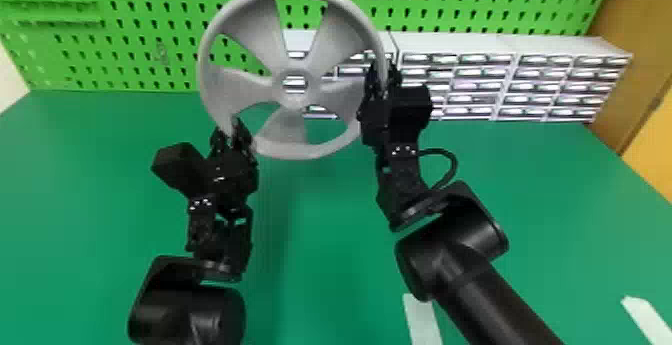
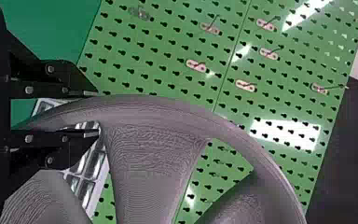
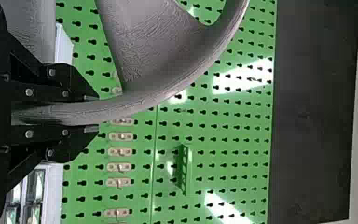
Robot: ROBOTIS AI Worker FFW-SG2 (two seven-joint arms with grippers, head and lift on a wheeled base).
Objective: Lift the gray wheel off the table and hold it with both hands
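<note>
The gray wheel (image 1: 295, 151) is held up above the green table, its spoked face toward the head camera. My left gripper (image 1: 232, 131) is shut on the rim at the wheel's lower left. On the right side, my right gripper (image 1: 382, 81) is shut on the rim as well. In the left wrist view, the rim of the wheel (image 2: 168, 109) passes between the fingers of my left gripper (image 2: 93, 113). The right wrist view has the wheel's rim (image 3: 135, 103) between the fingers of my right gripper (image 3: 93, 113).
Behind the wheel stand a green pegboard (image 1: 135, 64) and white drawer cabinets (image 1: 510, 44) along the back of the green table (image 1: 325, 244). White strips (image 1: 422, 319) lie near the table's front right.
</note>
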